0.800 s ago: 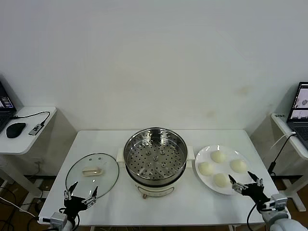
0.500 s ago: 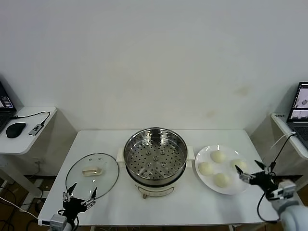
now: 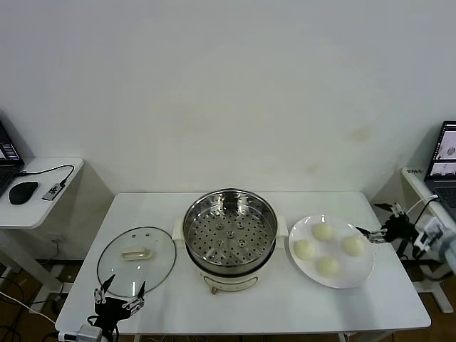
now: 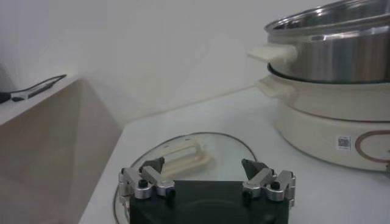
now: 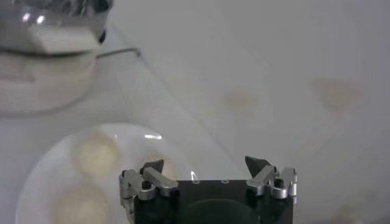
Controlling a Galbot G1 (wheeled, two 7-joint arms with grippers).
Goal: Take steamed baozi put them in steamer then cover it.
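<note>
Four cream-white baozi point(image 3: 325, 247) lie on a white plate point(image 3: 362, 274) at the table's right; several show blurred in the right wrist view point(image 5: 95, 154). The steel steamer point(image 3: 229, 229) with its perforated tray stands empty at the centre on a cream base point(image 4: 329, 125). The glass cover point(image 3: 136, 251) with a cream handle point(image 4: 183, 159) lies flat to its left. My right gripper point(image 3: 379, 223) is open and empty, raised at the plate's right rim beside the right-hand bun. My left gripper point(image 3: 118, 296) is open and empty at the table's front left edge, just in front of the cover.
A side table point(image 3: 39, 203) with a mouse and cable stands at the left. Another with a laptop point(image 3: 445, 160) stands at the right, close to my right arm. A white wall rises behind the table.
My right gripper has risen from the table's front right edge and swung back to the plate's right rim. My left gripper has barely moved.
</note>
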